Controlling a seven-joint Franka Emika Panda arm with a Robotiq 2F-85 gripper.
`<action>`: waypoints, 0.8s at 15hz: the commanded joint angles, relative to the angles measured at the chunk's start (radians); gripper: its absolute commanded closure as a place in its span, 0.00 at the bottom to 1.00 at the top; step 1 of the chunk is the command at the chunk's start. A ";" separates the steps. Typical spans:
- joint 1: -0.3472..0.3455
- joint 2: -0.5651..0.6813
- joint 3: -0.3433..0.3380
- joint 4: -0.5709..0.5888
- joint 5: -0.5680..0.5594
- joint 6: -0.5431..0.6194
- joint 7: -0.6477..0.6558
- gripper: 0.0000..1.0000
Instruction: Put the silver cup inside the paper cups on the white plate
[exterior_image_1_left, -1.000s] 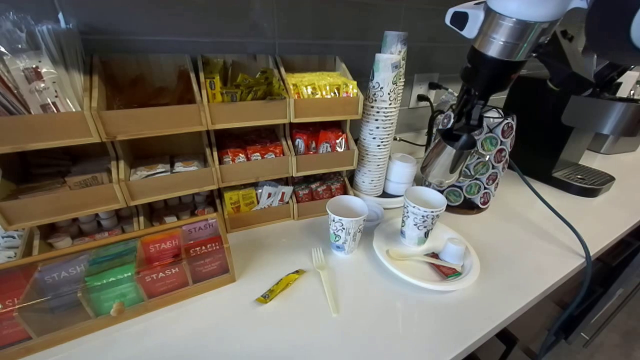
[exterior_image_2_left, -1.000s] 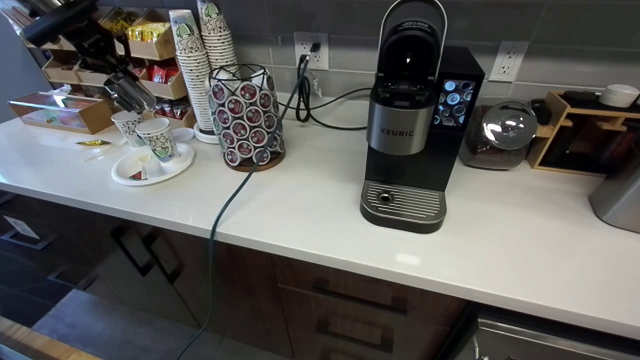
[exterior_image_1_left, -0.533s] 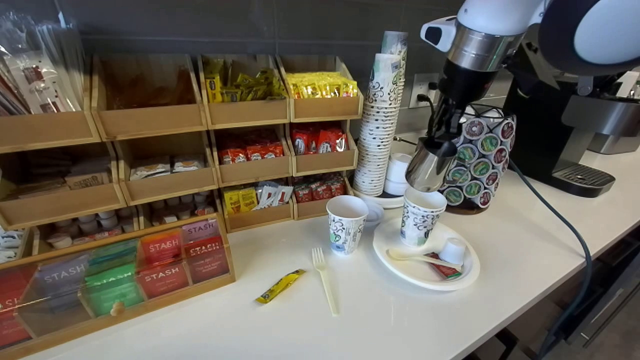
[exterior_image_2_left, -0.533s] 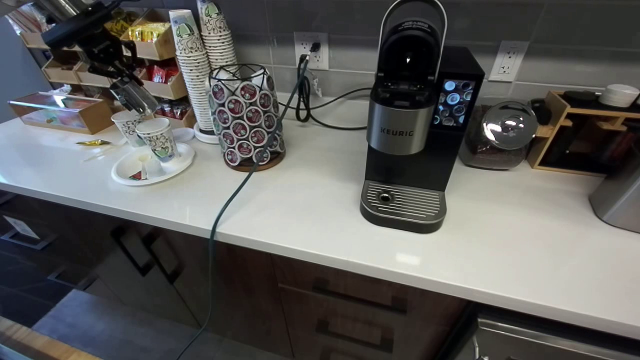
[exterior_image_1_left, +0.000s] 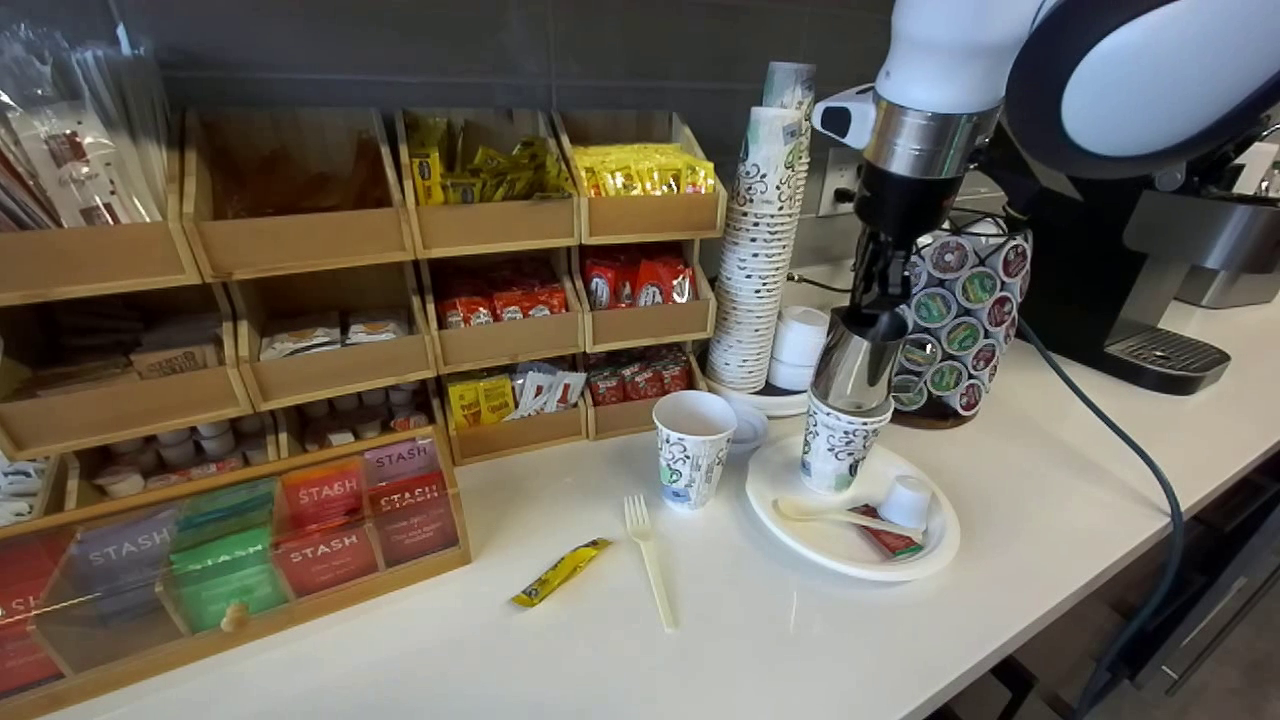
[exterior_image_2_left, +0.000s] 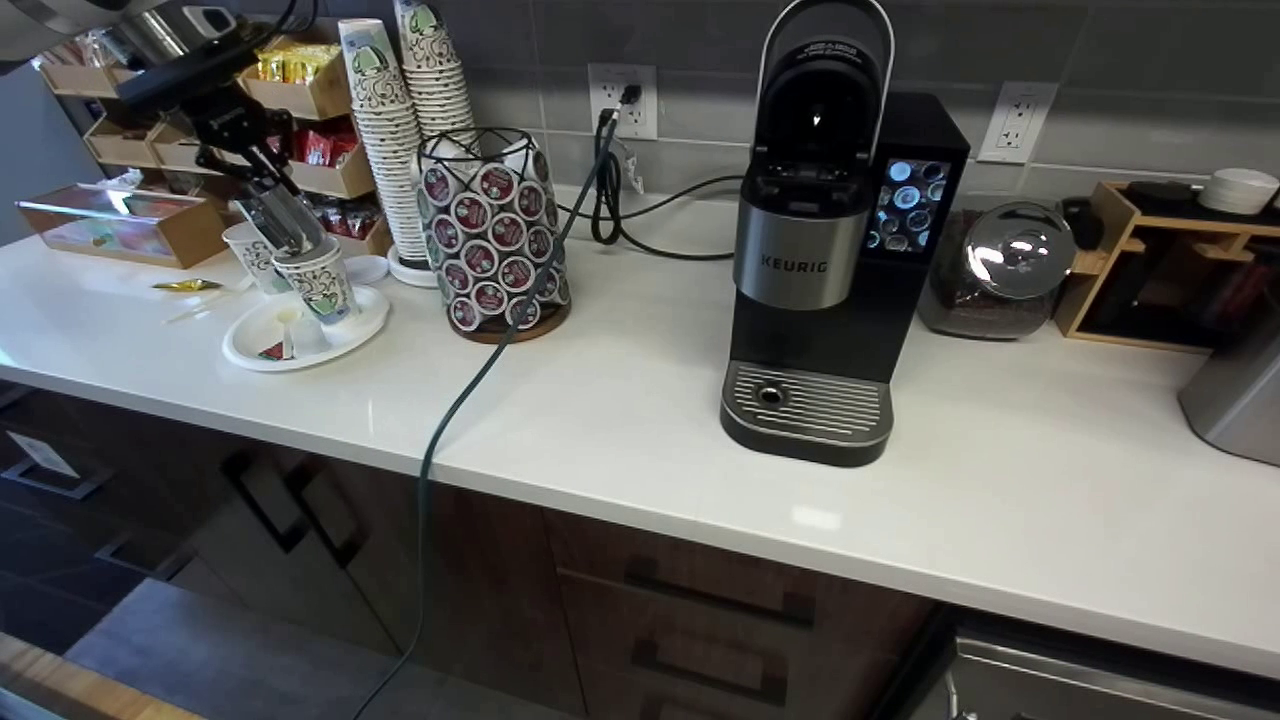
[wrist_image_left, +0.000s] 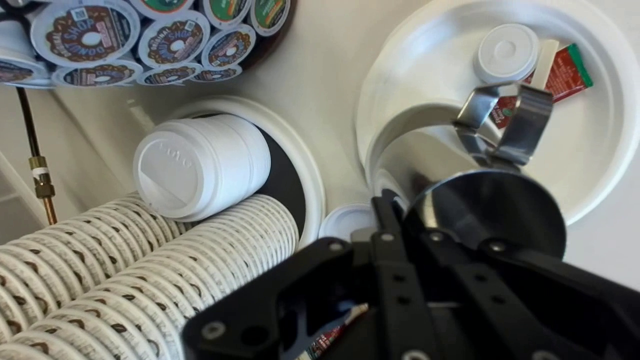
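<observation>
The silver cup is tilted, its lower end at the mouth of the patterned paper cup and seemingly just inside its rim. My gripper is shut on the silver cup's wall near its top. In an exterior view the silver cup also meets the rim of the upright paper cup. In the wrist view my gripper has one finger outside and one inside the silver cup; its handle points over the white plate. The paper cup stands on the white plate.
The near-identical paper cup stands left of the plate. A spoon, a packet and a small white cup lie on the plate. The tall cup stacks and the pod rack stand behind. A fork lies in front.
My gripper has moved left and down in an exterior view, carrying the silver cup from above and behind to the paper cup's mouth. The silver cup has become more upright. The paper cups have not moved.
</observation>
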 joint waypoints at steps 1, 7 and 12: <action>0.008 0.021 -0.005 0.046 0.038 -0.069 -0.054 0.99; 0.017 0.066 -0.002 0.088 0.048 -0.088 -0.071 0.99; 0.016 0.091 -0.014 0.115 0.040 -0.154 -0.054 0.97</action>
